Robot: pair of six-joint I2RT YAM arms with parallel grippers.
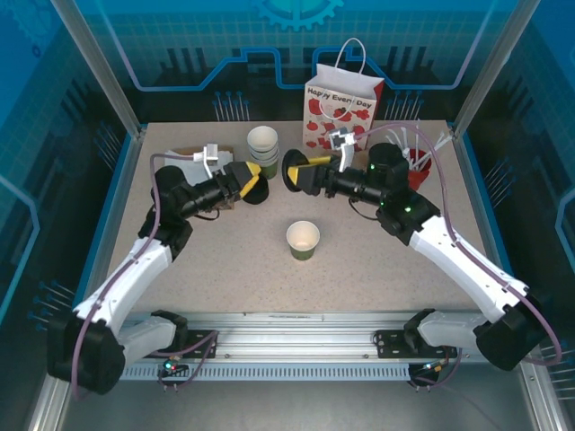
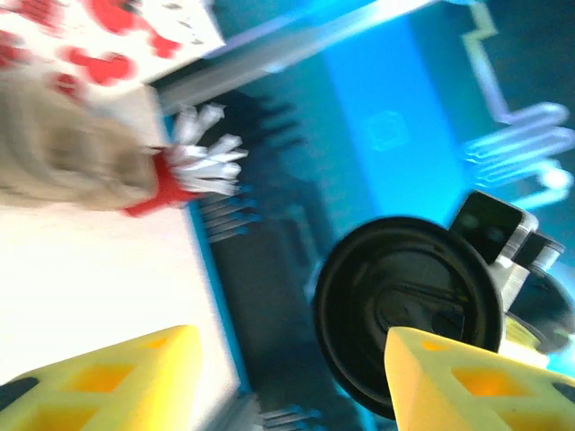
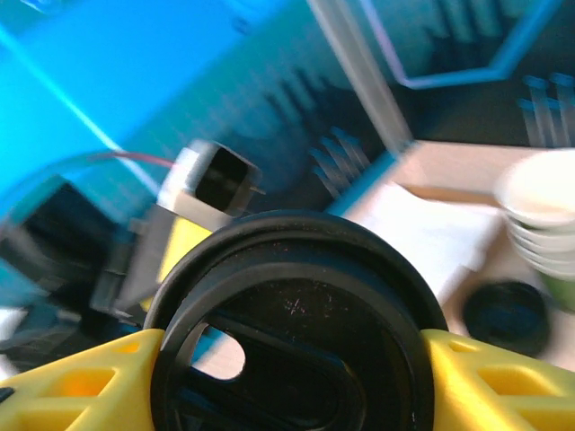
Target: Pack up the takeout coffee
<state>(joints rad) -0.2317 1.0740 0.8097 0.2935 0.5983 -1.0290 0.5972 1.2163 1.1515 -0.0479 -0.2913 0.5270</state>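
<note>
The cup (image 1: 303,240) stands upright and lidless in the middle of the tabletop (image 1: 207,260), nearer than both hands. The black lid (image 3: 296,332) is held on edge in the air between the yellow fingers of the right hand (image 1: 301,172), which is closed on its rim. The left hand (image 1: 251,180) faces it from just to the left, fingers apart and gripping nothing. Farther back sits the cup stack (image 1: 262,148), with what seems, through blur, a loose lid (image 3: 506,314) beside it. The bag (image 1: 341,108) stands at the far edge.
</note>
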